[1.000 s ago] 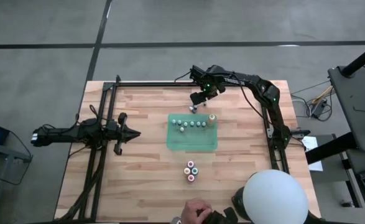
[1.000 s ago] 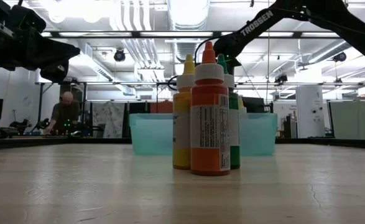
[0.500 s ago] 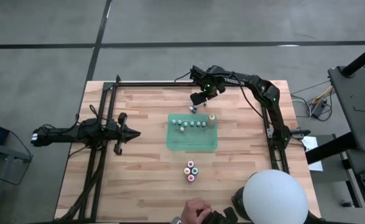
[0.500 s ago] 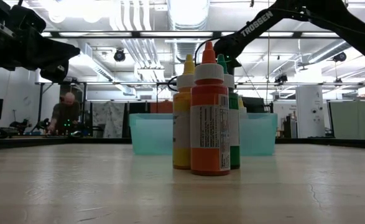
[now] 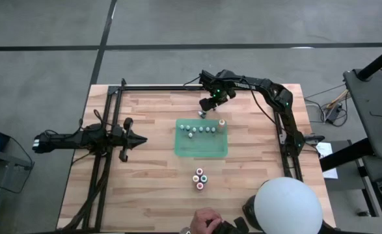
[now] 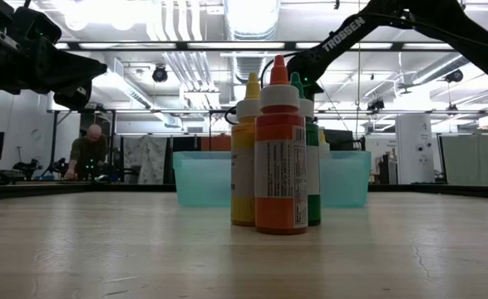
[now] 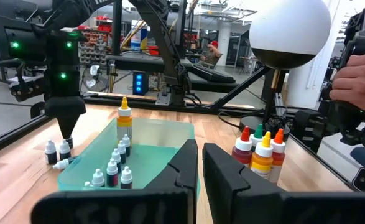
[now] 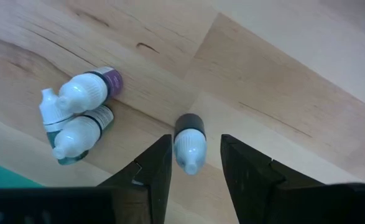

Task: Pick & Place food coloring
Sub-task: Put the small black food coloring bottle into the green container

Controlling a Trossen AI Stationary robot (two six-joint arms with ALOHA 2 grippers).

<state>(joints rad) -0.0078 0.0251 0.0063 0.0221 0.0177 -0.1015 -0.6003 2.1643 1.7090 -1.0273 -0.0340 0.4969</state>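
Observation:
Several tiny pale-capped food coloring bottles (image 7: 114, 169) and a taller yellow-orange dropper bottle (image 7: 124, 120) stand in a green tray (image 5: 202, 148) at mid-table. More tiny bottles (image 8: 81, 112) sit on the wood just behind the tray. My right gripper (image 8: 194, 167) points down over them, open. Its fingers stand on either side of one upright white-capped bottle (image 8: 189, 143) without visibly touching it. My left gripper (image 7: 200, 171) is shut and level at the table's left, holding nothing.
Several larger squeeze bottles (image 5: 200, 179), orange, yellow, green and red, stand together near the front edge. A dark metal frame (image 5: 122, 88) runs along the far and side edges. A person's hand (image 5: 207, 221) and a white dome (image 5: 288, 207) are at the near edge.

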